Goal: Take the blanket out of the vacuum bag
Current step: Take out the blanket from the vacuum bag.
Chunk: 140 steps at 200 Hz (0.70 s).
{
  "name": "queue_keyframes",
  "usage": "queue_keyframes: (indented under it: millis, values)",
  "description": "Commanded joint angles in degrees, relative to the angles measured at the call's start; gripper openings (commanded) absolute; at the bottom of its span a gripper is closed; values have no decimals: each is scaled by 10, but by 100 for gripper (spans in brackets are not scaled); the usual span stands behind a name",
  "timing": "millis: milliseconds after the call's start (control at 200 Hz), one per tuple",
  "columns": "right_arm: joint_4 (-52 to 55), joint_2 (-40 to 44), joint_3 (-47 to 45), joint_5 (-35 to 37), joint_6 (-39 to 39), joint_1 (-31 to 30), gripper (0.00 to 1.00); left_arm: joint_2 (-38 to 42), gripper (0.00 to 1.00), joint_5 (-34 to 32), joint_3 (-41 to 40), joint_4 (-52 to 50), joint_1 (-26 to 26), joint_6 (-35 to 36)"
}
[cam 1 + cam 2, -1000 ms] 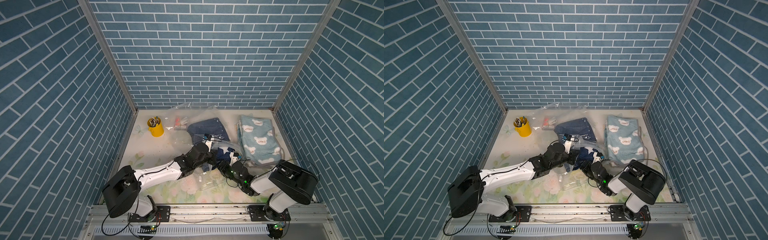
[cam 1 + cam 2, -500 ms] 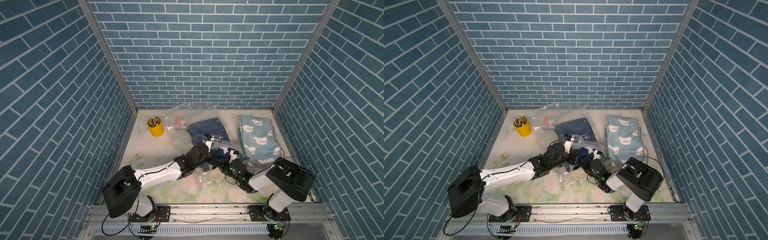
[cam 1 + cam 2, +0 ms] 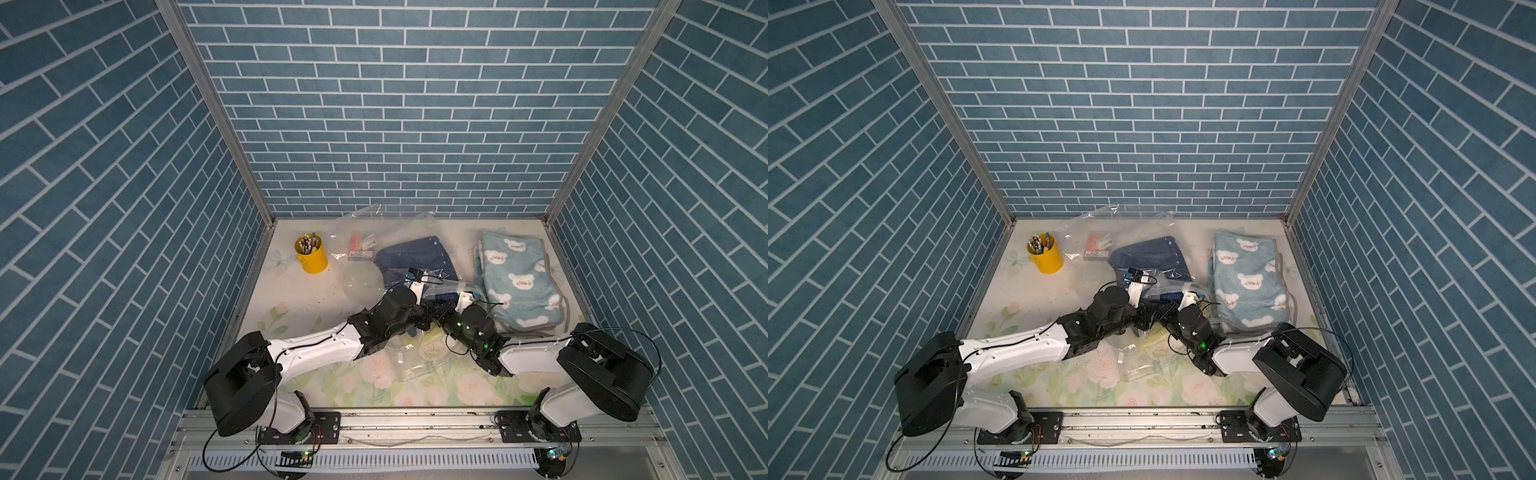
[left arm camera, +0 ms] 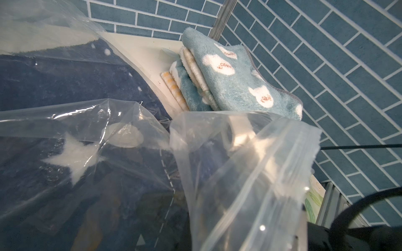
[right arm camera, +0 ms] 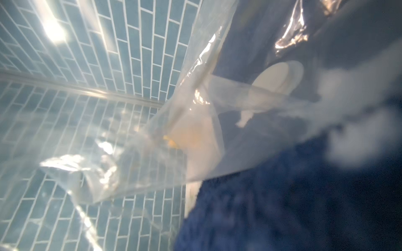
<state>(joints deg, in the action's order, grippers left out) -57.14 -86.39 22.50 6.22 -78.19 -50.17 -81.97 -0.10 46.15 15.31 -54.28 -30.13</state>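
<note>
Blanket [image 3: 415, 259] sits mostly inside the bag [image 3: 390, 220], part of it already bare at the mouth, centre of the top view. Left gripper [image 3: 429, 316] and right gripper [image 3: 444, 312] are both clamped shut at the bag mouth; we can't tell what each pinches. We judge most of the pull-out is left.

Top views look down from high up front; wrist cams sit super close, sharing the vacuum bag [image 4: 239, 173].
</note>
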Motion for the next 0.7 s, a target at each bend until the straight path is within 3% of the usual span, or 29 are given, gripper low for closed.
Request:
queue_keyframes:
  millis: [0,120,190,420,695]
  values:
    - [-23,-28,-23,1,2,2,10,5,0,1,6,0,-1,9]
    - [-66,-58,-53,-5,-25,2,12,4,0,1,6,-1,-1,9]
    - [-78,-65,-62,-12,-35,2,24,4,0,-1,6,-3,-1,10]
    - [-63,-48,-83,-27,-55,-4,47,2,0,-3,8,-2,-1,11]
    - [-87,-117,-47,-42,-79,-3,59,-2,0,0,13,0,-1,9]
